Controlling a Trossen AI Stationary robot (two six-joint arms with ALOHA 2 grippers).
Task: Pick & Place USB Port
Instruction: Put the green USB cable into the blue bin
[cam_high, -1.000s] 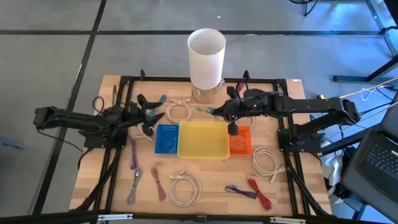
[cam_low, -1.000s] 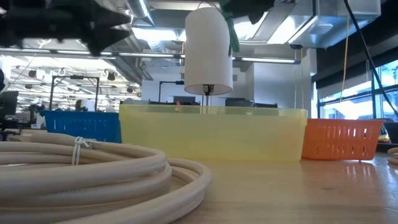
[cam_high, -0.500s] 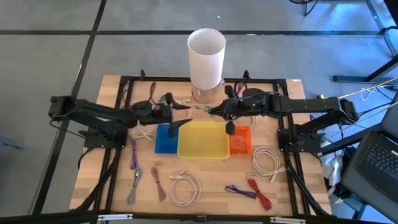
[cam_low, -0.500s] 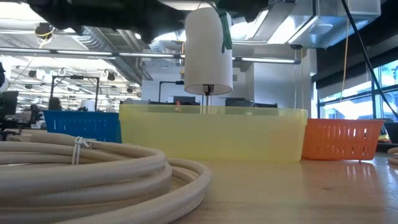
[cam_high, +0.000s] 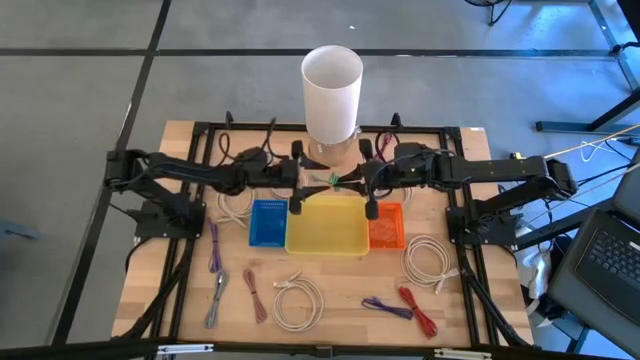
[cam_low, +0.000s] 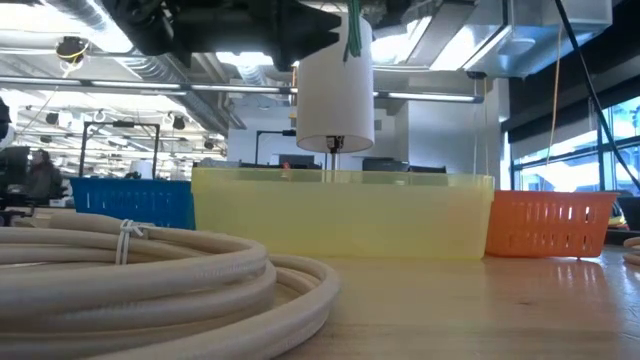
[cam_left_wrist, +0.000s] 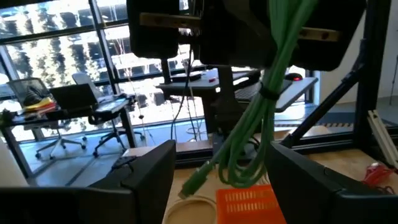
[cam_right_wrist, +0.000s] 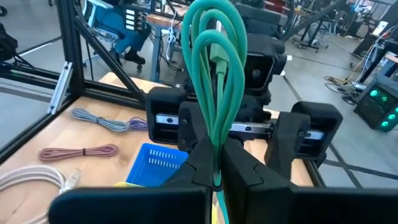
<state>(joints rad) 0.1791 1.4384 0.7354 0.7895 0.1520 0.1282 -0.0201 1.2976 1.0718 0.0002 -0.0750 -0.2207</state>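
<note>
A: Where is the bundled green USB cable (cam_right_wrist: 214, 74)?

B: In the air above the far edge of the yellow plastic tray (cam_high: 326, 224), just in front of the tall white cylinder (cam_high: 332, 92). The right gripper (cam_high: 347, 181) has it, fingers pinched tight on the lower end of the coil. Right wrist view shows the loops rising from between the two dark fingers (cam_right_wrist: 245, 171).

A: Left gripper (cam_high: 306, 180)?

B: Facing the right one, just left of the cable, jaws spread wide and nothing in them. In the left wrist view the green bundle hangs in front of the gap between its fingers (cam_left_wrist: 149, 168); I cannot tell whether it touches them.

A: Bins?

B: Blue mesh basket (cam_high: 267, 222) touching the tray's left side, orange mesh basket (cam_high: 386, 227) on its right. All three sit mid-table on the wooden top (cam_high: 340, 290).

A: Other cables?

B: White coils (cam_high: 428, 259) near right, (cam_high: 298, 301) near centre. Purple (cam_high: 214, 247) and grey (cam_high: 218, 297) bundles left, red bundle (cam_high: 418, 310) near right. Thick white coil (cam_low: 140, 275) fills the low view's foreground.
</note>
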